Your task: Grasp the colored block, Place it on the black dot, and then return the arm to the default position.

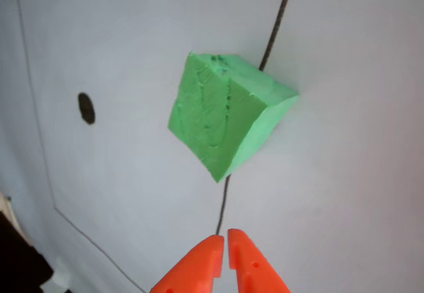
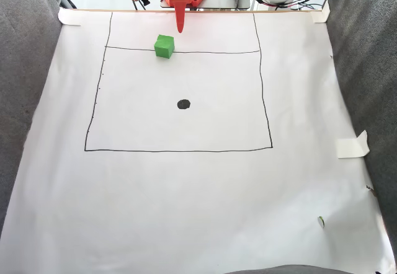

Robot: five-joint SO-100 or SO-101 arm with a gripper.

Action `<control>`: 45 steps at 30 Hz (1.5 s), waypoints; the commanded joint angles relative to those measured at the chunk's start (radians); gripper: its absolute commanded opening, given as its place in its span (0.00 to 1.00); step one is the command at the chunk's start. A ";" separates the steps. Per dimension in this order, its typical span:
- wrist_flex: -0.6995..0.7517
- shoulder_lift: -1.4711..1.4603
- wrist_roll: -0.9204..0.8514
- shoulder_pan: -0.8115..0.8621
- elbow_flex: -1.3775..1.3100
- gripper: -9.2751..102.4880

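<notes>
Orange hand [image 1: 226, 240] pinched, block [image 1: 225, 117] on line; fixed view frames square [image 2: 178, 150].

Nothing readable anywhere, tbh. No letters, numbers, brand names or labels in either view. The white paper sheet [image 2: 198, 212] just carries hand-drawn black lines and a smudgy black dot [image 2: 183, 104], which spell nothing.

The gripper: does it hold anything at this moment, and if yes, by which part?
Nothing is held. The gripper has its orange fingers nearly together with nothing between them, and the green block lies apart from them on the white paper.
</notes>
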 commanded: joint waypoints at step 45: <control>0.002 -0.707 0.434 0.244 -0.672 0.08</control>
